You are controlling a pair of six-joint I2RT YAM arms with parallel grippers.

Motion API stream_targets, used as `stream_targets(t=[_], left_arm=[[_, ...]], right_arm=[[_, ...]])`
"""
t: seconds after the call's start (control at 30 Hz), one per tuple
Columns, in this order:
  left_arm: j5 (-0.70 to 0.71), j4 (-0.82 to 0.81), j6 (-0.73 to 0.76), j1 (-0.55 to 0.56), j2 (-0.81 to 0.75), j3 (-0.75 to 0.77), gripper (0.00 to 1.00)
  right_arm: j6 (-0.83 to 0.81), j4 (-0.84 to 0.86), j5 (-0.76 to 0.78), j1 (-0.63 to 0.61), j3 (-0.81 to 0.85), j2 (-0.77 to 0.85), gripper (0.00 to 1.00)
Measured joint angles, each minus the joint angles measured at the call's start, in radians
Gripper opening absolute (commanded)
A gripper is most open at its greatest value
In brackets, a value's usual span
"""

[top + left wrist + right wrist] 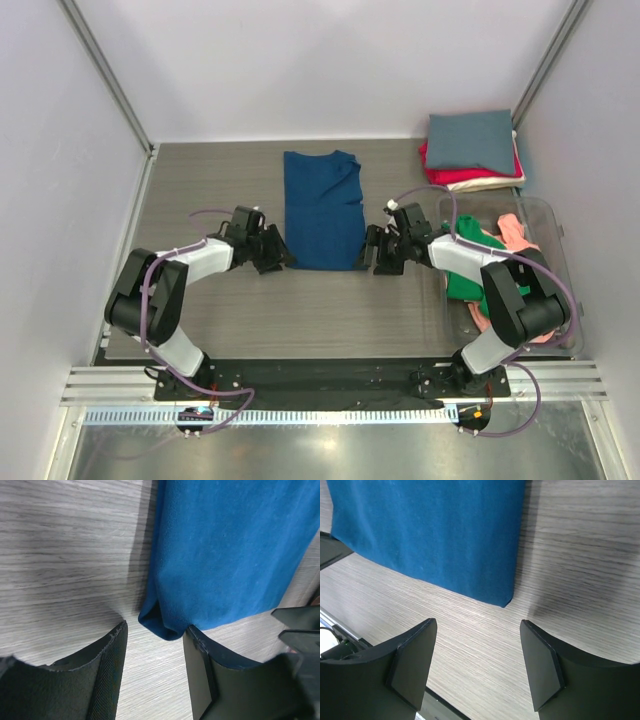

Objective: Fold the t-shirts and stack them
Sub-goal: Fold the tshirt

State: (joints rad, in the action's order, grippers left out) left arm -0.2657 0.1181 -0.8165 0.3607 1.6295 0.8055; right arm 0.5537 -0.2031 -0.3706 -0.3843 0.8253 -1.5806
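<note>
blue t-shirt (322, 210): light, limp cloth. left gripper (155, 626) half open & right gripper (479, 623) wide open, both empty; recommend pinching near corners thru all layers

We see a grey wood-grain table (330, 310) filling the middle of the top view, and both wrist views show its fine grain up close. White walls (330, 60) close it in at the back and on both sides, with a slanted aluminium post in the upper left (105, 70) and another in the upper right (548, 62). At the right edge sits a clear plastic bin (555, 215) with rounded corners. Along the bottom we find a black mounting plate (330, 372), then an aluminium rail (300, 392), a white slotted strip (330, 415), and a shiny metal sheet (330, 455) lowest in frame.
</note>
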Motion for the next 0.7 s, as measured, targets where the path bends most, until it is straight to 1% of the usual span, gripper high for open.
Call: stream_targets(t=[0.13, 0.23, 0.27, 0.33, 0.37, 0.47, 0.53, 0.57, 0.6, 0.63, 0.67, 0.7], left_arm=[[0.001, -0.024, -0.011, 0.000, 0.000, -0.009, 0.50], [0.004, -0.034, -0.016, 0.000, 0.000, -0.013, 0.46], [0.005, -0.040, -0.018, 0.000, 0.000, -0.017, 0.42], [0.009, -0.048, -0.020, 0.000, 0.000, -0.024, 0.39], [0.011, -0.053, -0.022, 0.000, 0.000, -0.028, 0.31], [0.019, -0.056, -0.025, 0.000, 0.005, -0.034, 0.17], [0.019, -0.059, -0.028, 0.000, 0.012, -0.034, 0.14], [0.018, -0.064, -0.032, 0.000, 0.016, -0.034, 0.10], [0.016, -0.069, -0.034, 0.000, 0.019, -0.034, 0.08], [0.014, -0.071, -0.038, 0.000, 0.021, -0.034, 0.05], [0.011, -0.075, -0.040, 0.000, 0.023, -0.034, 0.00], [0.011, -0.077, -0.042, 0.000, 0.024, -0.034, 0.00]], right_arm=[[0.005, 0.041, -0.005, 0.000, -0.031, 0.000, 0.73], [0.011, 0.076, -0.012, 0.000, -0.052, -0.004, 0.73], [0.013, 0.086, -0.014, 0.000, -0.056, -0.004, 0.73], [0.019, 0.118, -0.018, 0.000, -0.062, -0.010, 0.71], [0.022, 0.135, -0.021, 0.000, -0.064, -0.015, 0.70], [0.034, 0.204, -0.036, 0.000, -0.069, -0.043, 0.65], [0.042, 0.249, -0.044, 0.000, -0.069, -0.064, 0.57], [0.047, 0.271, -0.051, 0.000, -0.069, -0.077, 0.52], [0.051, 0.291, -0.054, 0.000, -0.069, -0.089, 0.42], [0.052, 0.307, -0.057, 0.000, -0.070, -0.098, 0.38], [0.059, 0.314, -0.051, 0.000, -0.071, -0.106, 0.33], [0.059, 0.325, -0.053, 0.000, -0.073, -0.114, 0.26]])
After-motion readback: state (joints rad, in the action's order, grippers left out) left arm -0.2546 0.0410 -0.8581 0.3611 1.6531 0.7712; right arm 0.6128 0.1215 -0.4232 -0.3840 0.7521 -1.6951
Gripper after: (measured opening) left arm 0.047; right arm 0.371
